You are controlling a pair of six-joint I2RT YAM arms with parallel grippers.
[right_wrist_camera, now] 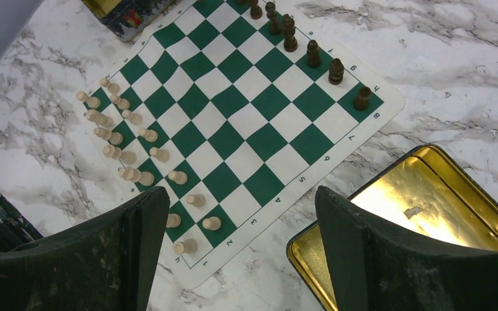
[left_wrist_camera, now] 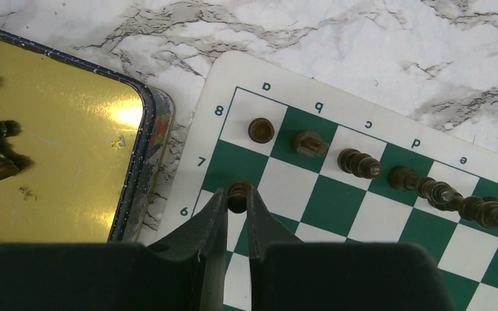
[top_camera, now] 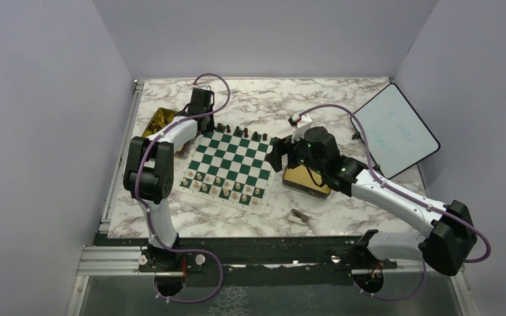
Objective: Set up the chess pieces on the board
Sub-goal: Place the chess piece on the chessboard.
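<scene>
My left hand (left_wrist_camera: 238,207) clamped on dark piece (left_wrist_camera: 238,191) over board (left_wrist_camera: 327,204) corner; my right hand (right_wrist_camera: 240,201) apart, empty, near gold tin (right_wrist_camera: 421,194).

Two arms seen from above, the left arm (top_camera: 150,172) and the right arm (top_camera: 395,196), each have white links between bulky black joint housings, a looping purple cable (top_camera: 212,80), small green lights (top_camera: 311,141) on the right wrist, and matte black, wedge-shaped, dust-scuffed fingers (right_wrist_camera: 376,253).
</scene>
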